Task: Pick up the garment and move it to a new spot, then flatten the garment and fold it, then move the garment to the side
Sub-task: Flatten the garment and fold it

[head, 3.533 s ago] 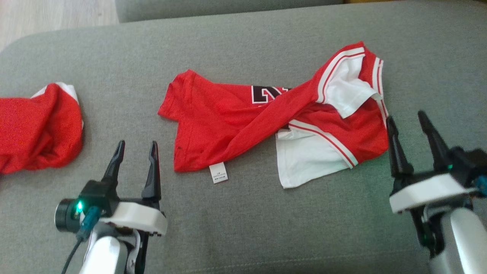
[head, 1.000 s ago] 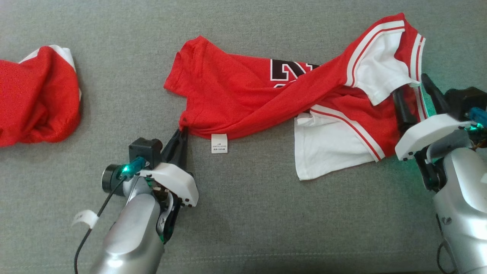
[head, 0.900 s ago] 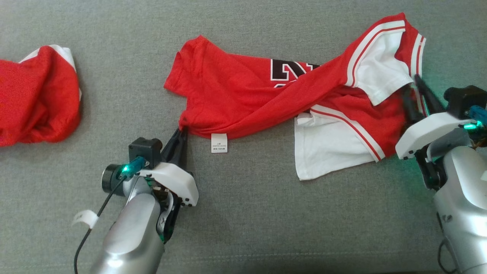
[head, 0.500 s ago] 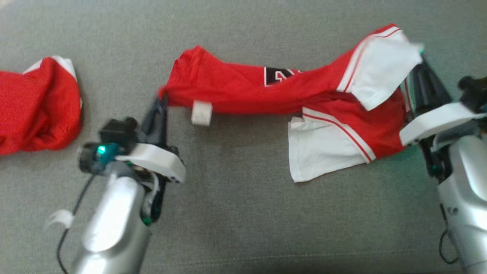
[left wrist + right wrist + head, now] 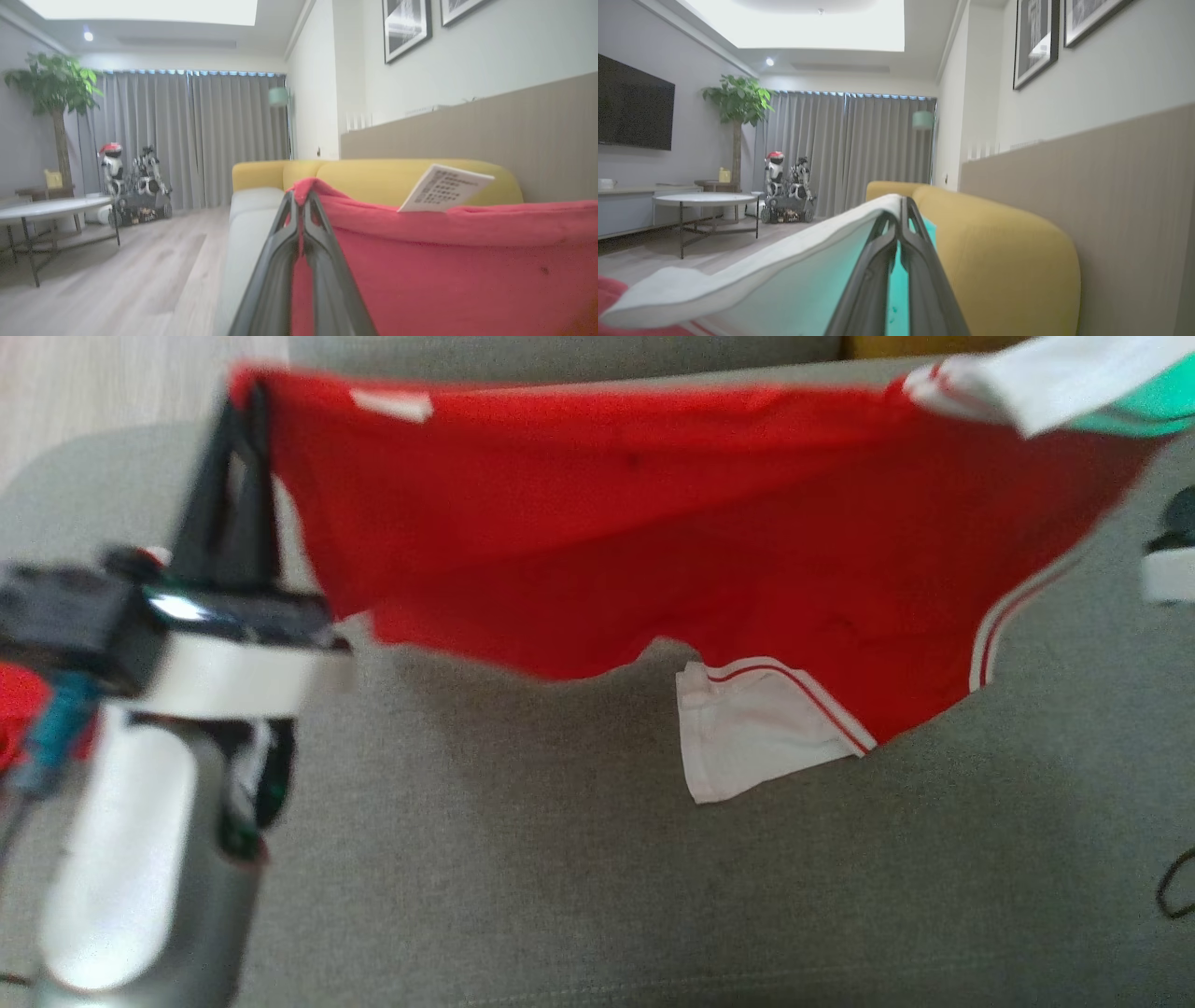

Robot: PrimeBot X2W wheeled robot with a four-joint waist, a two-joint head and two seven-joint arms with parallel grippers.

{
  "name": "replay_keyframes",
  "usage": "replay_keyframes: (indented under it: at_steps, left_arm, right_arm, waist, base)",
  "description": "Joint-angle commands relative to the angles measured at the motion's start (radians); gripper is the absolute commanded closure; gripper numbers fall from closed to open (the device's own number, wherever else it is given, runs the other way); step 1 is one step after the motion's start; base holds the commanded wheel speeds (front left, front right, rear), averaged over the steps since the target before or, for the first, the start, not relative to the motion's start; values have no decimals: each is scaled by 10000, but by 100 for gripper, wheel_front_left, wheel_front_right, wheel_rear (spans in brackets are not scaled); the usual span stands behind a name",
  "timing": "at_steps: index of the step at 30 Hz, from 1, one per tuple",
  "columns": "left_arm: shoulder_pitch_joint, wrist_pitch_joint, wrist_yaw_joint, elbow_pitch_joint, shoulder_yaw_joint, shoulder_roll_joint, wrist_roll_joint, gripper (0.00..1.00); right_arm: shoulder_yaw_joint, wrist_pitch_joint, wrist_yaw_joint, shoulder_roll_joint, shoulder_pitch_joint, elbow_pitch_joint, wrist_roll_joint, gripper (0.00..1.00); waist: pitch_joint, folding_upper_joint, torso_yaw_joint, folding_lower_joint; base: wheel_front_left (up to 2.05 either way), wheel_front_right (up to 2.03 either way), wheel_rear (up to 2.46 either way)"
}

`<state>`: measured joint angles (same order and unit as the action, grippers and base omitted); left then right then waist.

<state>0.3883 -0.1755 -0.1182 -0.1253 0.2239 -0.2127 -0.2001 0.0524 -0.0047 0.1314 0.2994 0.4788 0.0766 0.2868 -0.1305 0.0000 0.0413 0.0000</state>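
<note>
1. Garment: a red jersey with white, red-striped trim, held up in the air and stretched between the two grippers above the grey sofa.
2. Its top edge runs almost straight across the head view from upper left to upper right. The cloth sags below that edge in a wide curve.
3. The left gripper has its fingers pressed together on a red corner of the garment. In the head view that corner is at the upper left, over the end of the sofa.
4. The right gripper has its fingers closed on a white edge of the garment, which is tinted teal there. In the head view its fingers are out of frame, and a pale part of its body shows at the right edge.
5. A white printed label stands up from the top edge, near the left gripper's hold.
6. A white sleeve hangs lowest, right of centre and low over the seat. I cannot tell whether it touches the sofa.
7. The garment casts a soft shadow on the sofa beneath it.
8. Another red cloth lies at the left edge of the head view, partly behind the left arm.
9. The sofa's yellow backrest lies beyond the garment in both wrist views. Pale wood floor shows past the sofa.
10. The head view is blurred, so fine detail is lost.
</note>
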Motion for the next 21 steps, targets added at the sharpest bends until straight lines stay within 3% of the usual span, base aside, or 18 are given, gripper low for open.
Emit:
replay_keyframes:
  at_steps: [1, 9, 21]
  left_arm:
    - [784, 97, -68, -546, -489, -375, 91, 100]
    - [2071, 1255, -10, -2143, -596, -862, 351, 100]
    - [2492, 1901, -53, -2114, -468, -807, 174, 100]
  right_arm:
    - [-18, 156, -7, 177, 265, 580, -62, 100]
    - [554, 1674, -7, 500, 1267, 2738, -137, 100]
    - [330, 2636, -7, 710, 2239, 2515, 349, 100]
  waist:
    - [133, 0, 21, 0]
    - [702, 0, 48, 0]
    - [854, 0, 23, 0]
  base:
    - [0, 0, 0]
    - [0, 0, 0]
    - [0, 0, 0]
